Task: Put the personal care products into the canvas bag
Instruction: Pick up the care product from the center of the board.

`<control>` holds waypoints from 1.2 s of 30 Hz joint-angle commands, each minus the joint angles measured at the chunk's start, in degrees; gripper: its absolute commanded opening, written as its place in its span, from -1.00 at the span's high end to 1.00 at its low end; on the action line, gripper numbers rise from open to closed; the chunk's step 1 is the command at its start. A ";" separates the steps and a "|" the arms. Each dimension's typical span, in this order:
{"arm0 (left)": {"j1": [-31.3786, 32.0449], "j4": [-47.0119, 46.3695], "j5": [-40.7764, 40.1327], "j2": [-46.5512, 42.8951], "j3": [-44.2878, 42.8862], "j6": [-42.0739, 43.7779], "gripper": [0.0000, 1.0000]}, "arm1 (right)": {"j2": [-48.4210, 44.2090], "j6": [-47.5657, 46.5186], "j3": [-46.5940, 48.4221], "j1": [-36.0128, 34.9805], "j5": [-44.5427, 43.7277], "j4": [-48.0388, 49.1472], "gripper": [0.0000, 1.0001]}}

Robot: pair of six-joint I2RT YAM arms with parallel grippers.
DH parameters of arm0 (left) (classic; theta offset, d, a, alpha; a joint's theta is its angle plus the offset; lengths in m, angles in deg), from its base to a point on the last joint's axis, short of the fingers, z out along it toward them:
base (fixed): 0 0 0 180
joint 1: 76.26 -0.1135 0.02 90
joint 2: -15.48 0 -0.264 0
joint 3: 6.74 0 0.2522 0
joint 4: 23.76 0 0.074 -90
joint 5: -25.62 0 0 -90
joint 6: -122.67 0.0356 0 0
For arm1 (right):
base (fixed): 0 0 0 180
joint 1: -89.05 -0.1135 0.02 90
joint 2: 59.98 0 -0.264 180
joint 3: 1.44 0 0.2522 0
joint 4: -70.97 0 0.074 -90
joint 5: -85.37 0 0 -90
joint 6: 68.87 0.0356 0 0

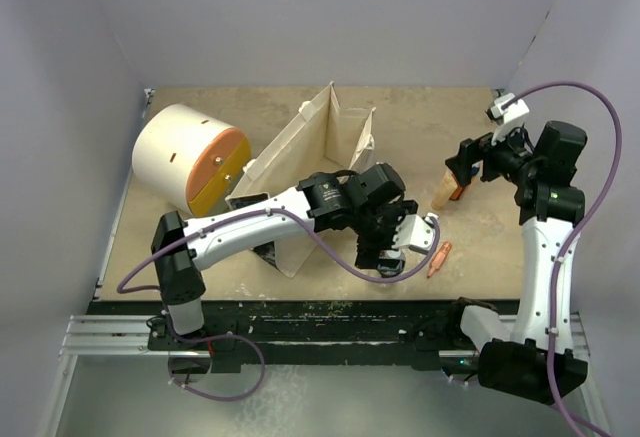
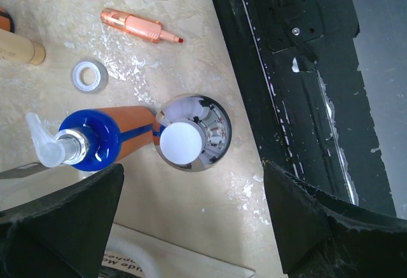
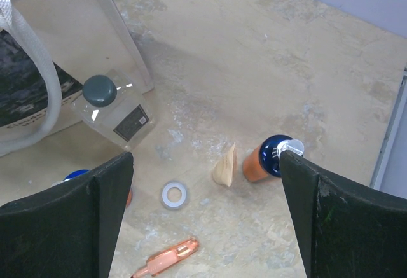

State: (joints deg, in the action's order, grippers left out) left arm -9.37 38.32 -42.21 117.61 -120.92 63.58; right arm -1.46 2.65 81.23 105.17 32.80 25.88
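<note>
The cream canvas bag (image 1: 318, 142) stands at the table's middle, its printed panel and a loop handle in the right wrist view (image 3: 32, 74). My left gripper (image 1: 380, 247) is open and empty (image 2: 194, 221), just above an orange bottle with a blue pump top (image 2: 95, 141) and a silver-topped bottle (image 2: 191, 135). My right gripper (image 1: 468, 162) is open and empty (image 3: 206, 221), high over a beige tapered bottle (image 3: 224, 165) and a second orange bottle with a blue top (image 3: 267, 157). A clear bottle with a dark cap (image 3: 114, 112) stands beside the bag.
A big white drum with an orange end (image 1: 190, 157) lies left of the bag. A pink marker (image 2: 137, 27) and a white ring (image 2: 89, 76) lie on the table between the bottles. The black front rail (image 2: 305, 68) runs close to my left gripper.
</note>
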 commanded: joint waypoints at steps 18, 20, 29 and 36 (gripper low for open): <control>-0.04 -6.57 2.63 7.18 1.89 -0.45 -0.37 | -2.23 0.57 -1.66 1.43 3.76 1.62 -0.98; -0.01 -6.48 2.55 7.38 1.96 -0.30 -0.27 | -2.22 0.62 -1.67 1.46 3.88 1.62 -0.99; -0.02 -6.39 2.60 7.87 2.17 0.60 -0.01 | -2.18 0.66 -1.76 1.52 4.12 1.54 -0.99; -0.02 -4.06 4.60 7.90 -0.01 1.44 0.38 | -2.29 0.67 -1.72 1.57 4.14 1.37 -0.99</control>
State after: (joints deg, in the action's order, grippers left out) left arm -9.50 33.79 -40.96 125.37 -119.02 63.82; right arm -2.42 2.74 79.46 106.37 35.40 26.25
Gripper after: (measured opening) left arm 0.380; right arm 0.995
